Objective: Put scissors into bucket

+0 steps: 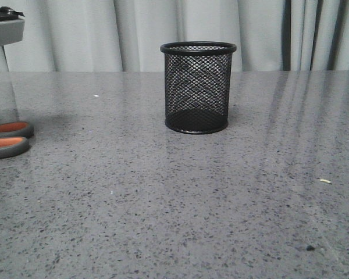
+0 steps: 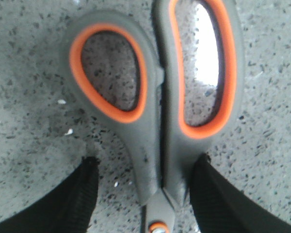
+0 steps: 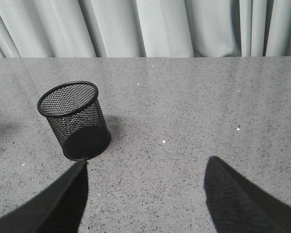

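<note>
The scissors lie flat on the grey speckled table, with dark grey handles lined orange. Their handle loops show at the far left edge of the front view; the blades are out of view. My left gripper is open and low over the table, its fingers straddling the handle neck just past the pivot. One finger is against the handle and the other stands apart from it. The bucket, a black wire-mesh cup, stands upright and empty mid-table. My right gripper is open and empty, with the bucket ahead of it to one side.
Pale curtains hang behind the table's far edge. A grey block sits at the top left of the front view. Small specks lie on the table.
</note>
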